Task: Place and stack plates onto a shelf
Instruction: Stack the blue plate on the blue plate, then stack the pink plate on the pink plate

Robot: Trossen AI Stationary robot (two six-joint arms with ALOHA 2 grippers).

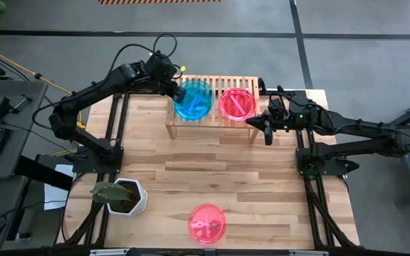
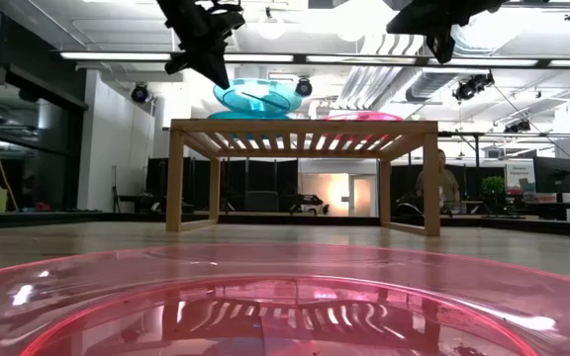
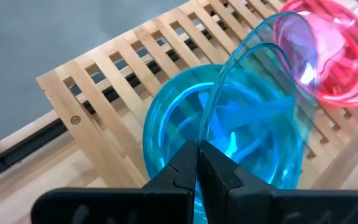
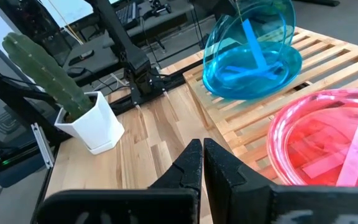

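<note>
Plates in translucent plastic, likely light, stiff and slick; best pinched at the thin rim. Left gripper (image 3: pixel 197 163) clenched on the rim of a teal plate (image 1: pixel 194 94), tilted above the teal stack (image 3: pixel 185 134) at the shelf's (image 1: pixel 226 126) left end. Pink stack (image 1: pixel 236 104) flat at the shelf's right end. Right gripper (image 1: pixel 267 133) closed, empty, off the shelf's right end. Lone pink plate (image 1: pixel 207 223) flat near the tabletop's front edge.

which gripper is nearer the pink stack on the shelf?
Right. The right gripper hovers shut just beside the pink stack; the left gripper is across the shelf, clamped on a tilted blue plate.
</note>
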